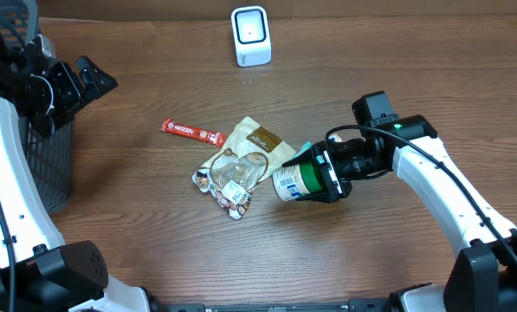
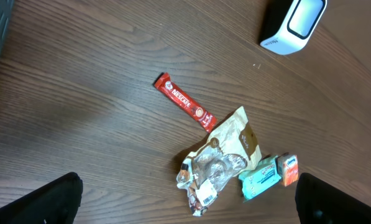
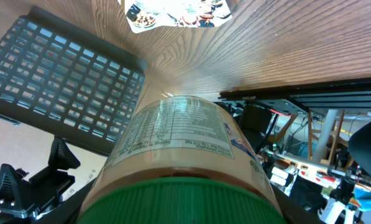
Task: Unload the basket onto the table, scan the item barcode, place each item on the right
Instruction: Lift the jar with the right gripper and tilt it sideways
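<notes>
My right gripper [image 1: 332, 173] is shut on a jar [image 1: 298, 181] with a green lid and a printed label, held on its side well above the table, right of centre. In the right wrist view the jar [image 3: 179, 134] fills the lower middle of the frame, lid nearest the camera and label text facing up. No barcode is readable on it. The white scanner [image 1: 250, 35] stands at the table's far edge, well apart from the jar. My left gripper [image 1: 89, 82] hovers open at the far left with nothing between its fingers [image 2: 42, 202].
A red Nescafe stick [image 1: 191, 132] and a crinkled snack bag [image 1: 241, 169] lie left of the jar. A teal packet [image 2: 260, 177] and a small orange box [image 2: 288, 169] sit beside the bag. A dark mesh basket [image 1: 54, 165] stands at the left edge.
</notes>
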